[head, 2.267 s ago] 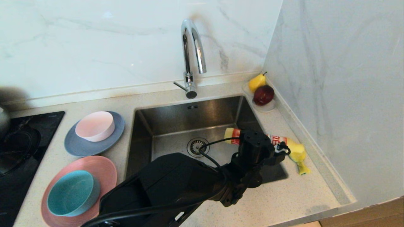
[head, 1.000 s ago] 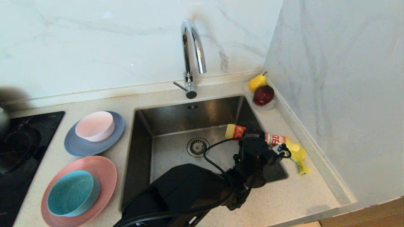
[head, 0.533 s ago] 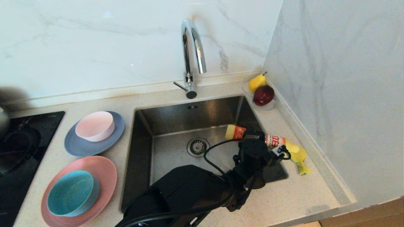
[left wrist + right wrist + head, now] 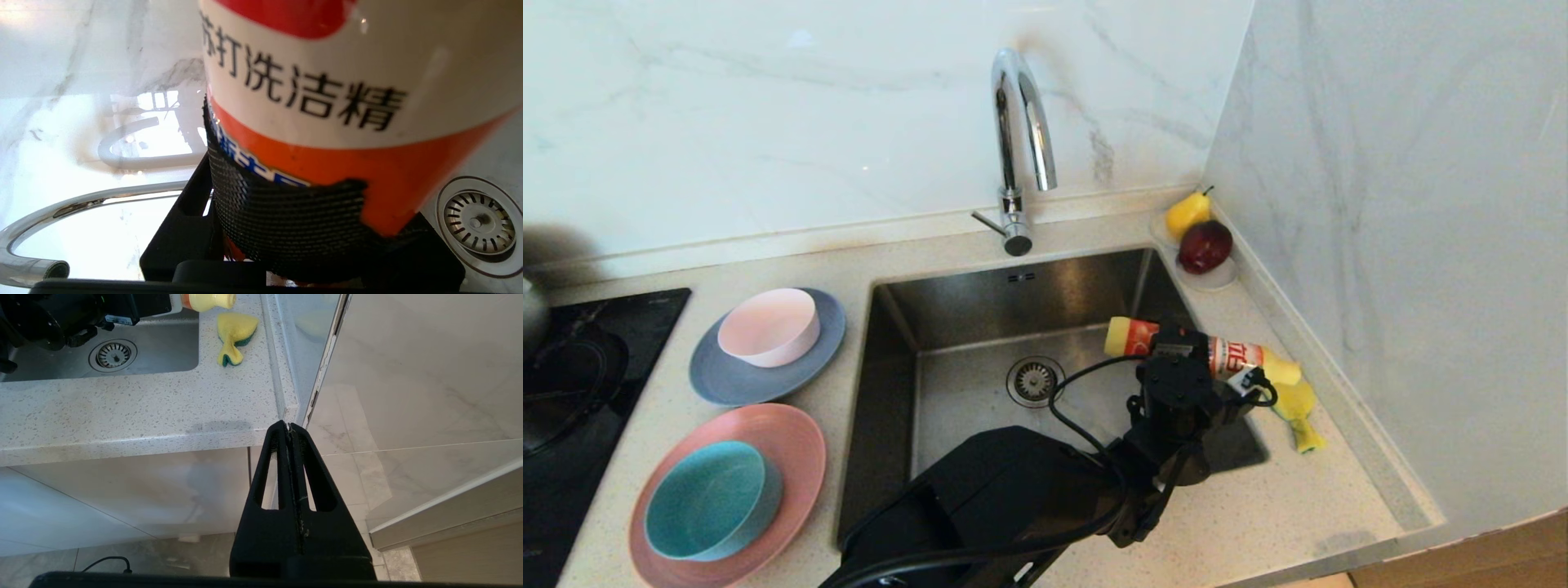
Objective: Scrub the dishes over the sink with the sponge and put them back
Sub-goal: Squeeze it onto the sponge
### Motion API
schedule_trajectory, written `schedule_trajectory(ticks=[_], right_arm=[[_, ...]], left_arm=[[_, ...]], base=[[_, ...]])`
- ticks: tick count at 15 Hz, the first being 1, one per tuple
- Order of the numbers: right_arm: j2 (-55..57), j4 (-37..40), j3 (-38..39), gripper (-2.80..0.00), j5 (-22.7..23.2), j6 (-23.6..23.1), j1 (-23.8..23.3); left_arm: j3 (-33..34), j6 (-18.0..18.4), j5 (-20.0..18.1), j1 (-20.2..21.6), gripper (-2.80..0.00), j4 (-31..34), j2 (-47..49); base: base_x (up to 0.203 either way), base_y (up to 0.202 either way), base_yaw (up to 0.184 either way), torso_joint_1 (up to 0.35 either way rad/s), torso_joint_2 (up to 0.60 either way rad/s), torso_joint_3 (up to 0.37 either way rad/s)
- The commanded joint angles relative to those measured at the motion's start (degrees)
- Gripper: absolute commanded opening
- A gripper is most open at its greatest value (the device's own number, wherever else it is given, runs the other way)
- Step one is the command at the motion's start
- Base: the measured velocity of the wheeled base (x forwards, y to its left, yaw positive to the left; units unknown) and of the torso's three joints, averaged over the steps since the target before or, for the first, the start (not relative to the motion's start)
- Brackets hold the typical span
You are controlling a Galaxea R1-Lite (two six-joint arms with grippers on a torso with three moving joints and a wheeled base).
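L gripper (image 4: 1176, 353) clamped on soap bottle (image 4: 1237, 358), now tipped flatter, held sideways across sink's (image 4: 980, 327) right edge over sponge (image 4: 1297, 412) on counter (image 4: 1258, 506). Prob soaping first; dishes (image 4: 768, 335) untouched, stacked left. R gripper (image 4: 291, 428) pressed together, parked out past counter's front edge. Speckled stone top, marble walls.

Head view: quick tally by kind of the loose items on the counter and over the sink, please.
Plates: 2, pink, grey-blue
Bowls: 2, teal, pale pink
Sponge: 1
Detergent bottle: 1
Fruit saucer: 1
Fruit: 2, pear, red fruit
Total: 9
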Motion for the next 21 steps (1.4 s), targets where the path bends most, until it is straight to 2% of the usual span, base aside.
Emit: schedule_trajectory(ticks=[1,7,14,21], right_arm=[[0.0,0.0,0.0,-2.8,0.0,0.0,0.0],[0.0,0.0,0.0,-2.8,0.0,0.0,0.0],[0.0,0.0,0.0,-2.8,0.0,0.0,0.0],[-0.1,0.0,0.0,-2.8,0.0,0.0,0.0]], left_arm=[[0.1,0.6,0.2,0.0,-2.8,-0.3,-0.3],[1.5,0.5,0.0,-0.1,-2.8,-1.5,0.6],[6.6,0.5,0.0,-0.1,-2.8,-4.1,0.2],[5.9,0.4,0.0,0.0,-2.8,-4.3,-2.0]], base=[[0.0,0.0,0.0,0.0,0.0,0.0],[0.0,0.0,0.0,0.0,0.0,0.0],[0.0,0.0,0.0,0.0,0.0,0.0],[0.0,0.0,0.0,0.0,0.0,0.0]])
